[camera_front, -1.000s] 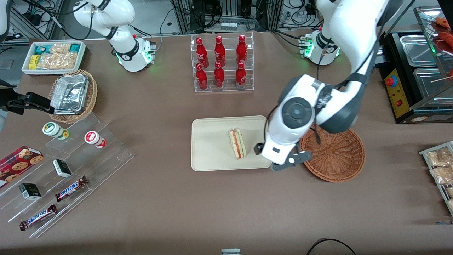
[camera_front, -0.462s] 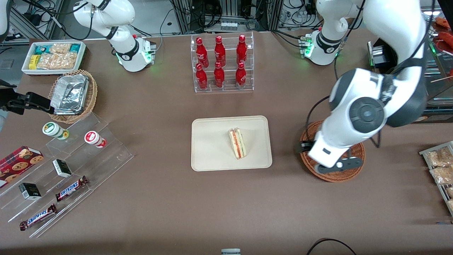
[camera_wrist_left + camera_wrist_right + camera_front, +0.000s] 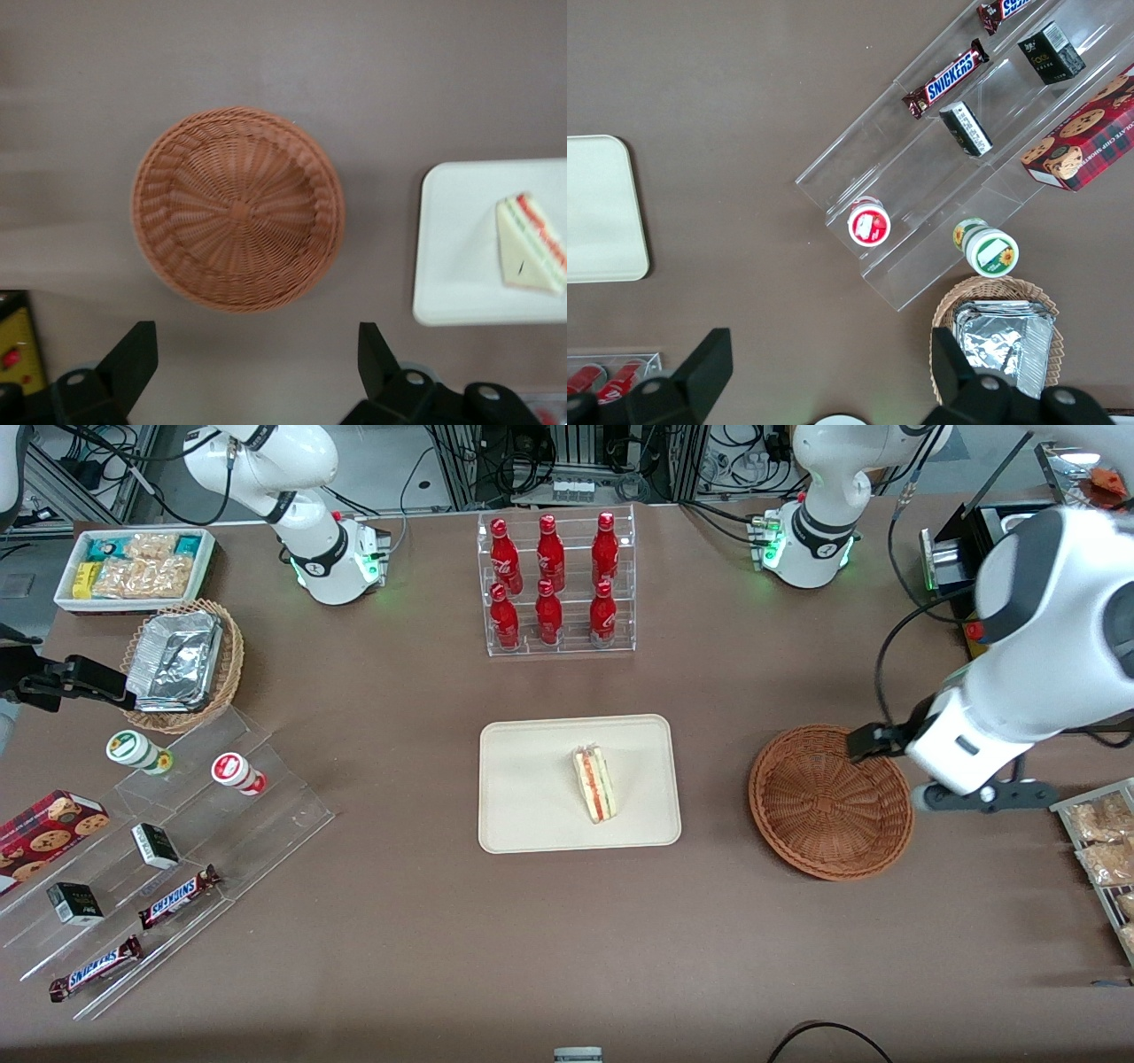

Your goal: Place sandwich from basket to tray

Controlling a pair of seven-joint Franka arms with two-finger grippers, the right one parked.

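Front cam looked down steeply from the table's [image 3: 399, 921] near edge. Left wrist cam faced straight down, high above basket [image 3: 237, 209], sharing basket, tray [image 3: 452, 257] w/ front. Gripper [image 3: 252, 372] framed it.

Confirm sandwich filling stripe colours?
Red-orange and green on the sandwich; clearest in left wrist view.

light: even, bright overhead | shadows: soft | wrist view: slightly blurred

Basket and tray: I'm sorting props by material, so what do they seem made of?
The basket looks like reddish-brown woven wicker, with ribbed strands showing. The tray looks like smooth matte cream plastic, though only its look suggests that. The open claw hangs above the basket.
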